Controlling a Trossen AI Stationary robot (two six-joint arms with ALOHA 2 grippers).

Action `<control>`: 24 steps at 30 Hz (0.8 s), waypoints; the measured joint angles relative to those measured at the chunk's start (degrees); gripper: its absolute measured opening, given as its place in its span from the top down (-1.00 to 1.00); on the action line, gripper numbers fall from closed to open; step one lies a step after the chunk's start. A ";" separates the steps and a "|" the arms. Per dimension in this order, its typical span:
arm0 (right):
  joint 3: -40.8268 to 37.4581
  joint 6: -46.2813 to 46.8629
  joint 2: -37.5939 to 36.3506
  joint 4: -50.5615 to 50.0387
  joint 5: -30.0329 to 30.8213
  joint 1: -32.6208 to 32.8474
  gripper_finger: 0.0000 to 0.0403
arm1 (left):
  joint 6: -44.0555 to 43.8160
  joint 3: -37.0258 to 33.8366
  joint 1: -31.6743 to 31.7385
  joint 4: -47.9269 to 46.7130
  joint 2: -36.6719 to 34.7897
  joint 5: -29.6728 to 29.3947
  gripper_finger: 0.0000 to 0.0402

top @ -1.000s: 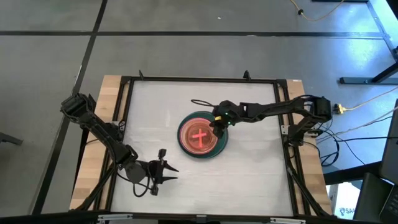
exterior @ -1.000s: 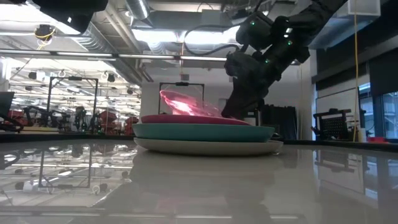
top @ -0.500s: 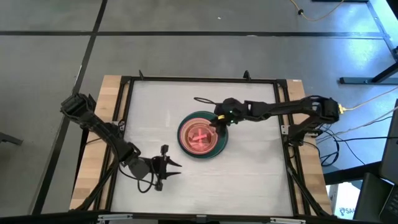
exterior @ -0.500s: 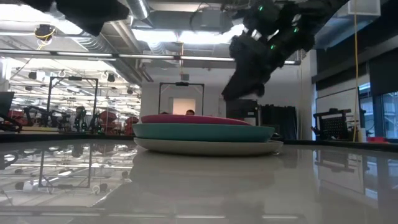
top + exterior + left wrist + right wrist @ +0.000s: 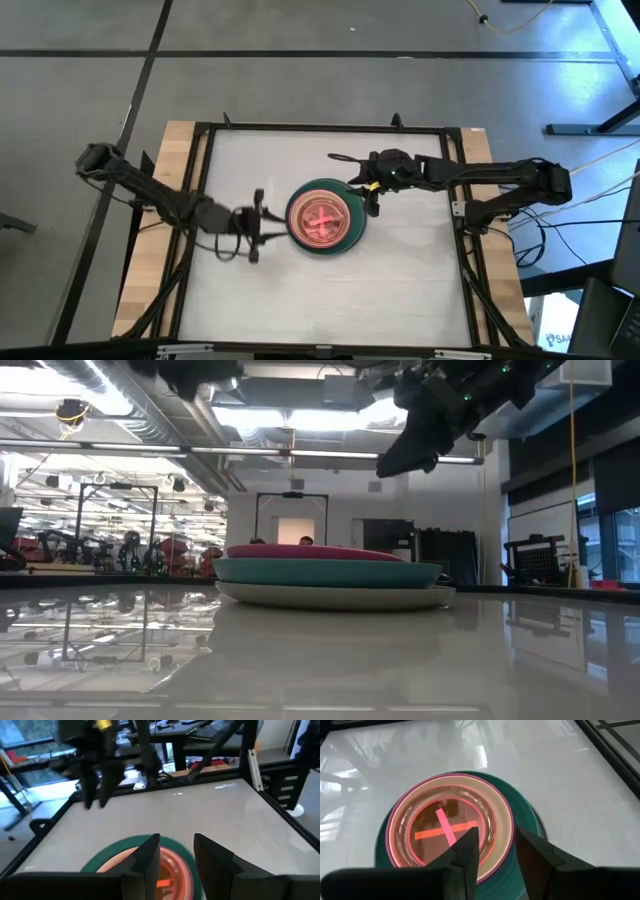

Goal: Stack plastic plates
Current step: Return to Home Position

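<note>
Plate stack (image 5: 322,217) sits mid-worktop (image 5: 400,285) in the high view. Left pincer (image 5: 262,213) is just beside its rim, right pincer (image 5: 372,198) at the opposite rim.

Low view: stack level, pale bottom plate (image 5: 330,596) flat on the worktop, right pincer well above.

Left wrist view: jaws parted, empty, stack close ahead.

Right wrist view: jaws parted, empty, pink top plate (image 5: 450,827) beneath.

Risk, my judgement: a sideways swing of the left arm could nudge the pile and slide plates off-centre.

plates (image 5: 352,232): one flat stack | mid table (image 5: 420,280) | pink plate (image 5: 321,219) topmost
</note>
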 joint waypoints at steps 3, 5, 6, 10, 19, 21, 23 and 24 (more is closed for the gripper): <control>-0.39 -0.73 -0.25 0.28 -0.03 0.00 0.41 | -0.23 -4.33 7.64 0.49 -4.61 6.94 0.45; -1.55 -1.52 -0.49 0.22 0.02 0.00 0.41 | -1.57 -7.75 11.84 1.19 -7.89 9.56 0.49; -2.27 -1.65 -0.53 0.42 0.19 0.00 0.41 | -2.47 -9.76 13.44 1.95 -9.71 10.39 0.52; -5.65 -1.96 -0.53 1.02 0.88 0.00 0.45 | -5.01 -18.17 16.19 9.30 -15.98 11.45 0.66; -12.10 -2.98 -5.41 6.48 -4.72 0.00 0.88 | -6.49 -31.23 16.86 16.78 -28.81 6.97 0.96; -13.92 -2.95 -7.89 7.67 -6.14 0.00 0.96 | -6.51 -32.29 17.17 16.48 -31.60 6.97 0.99; -15.82 -2.93 -10.79 7.89 -6.30 0.00 0.98 | -6.49 -32.94 17.34 16.06 -34.05 6.97 0.99; -16.80 -2.91 -12.32 7.84 -6.35 0.00 0.97 | -6.49 -33.17 17.44 15.31 -35.18 6.95 0.98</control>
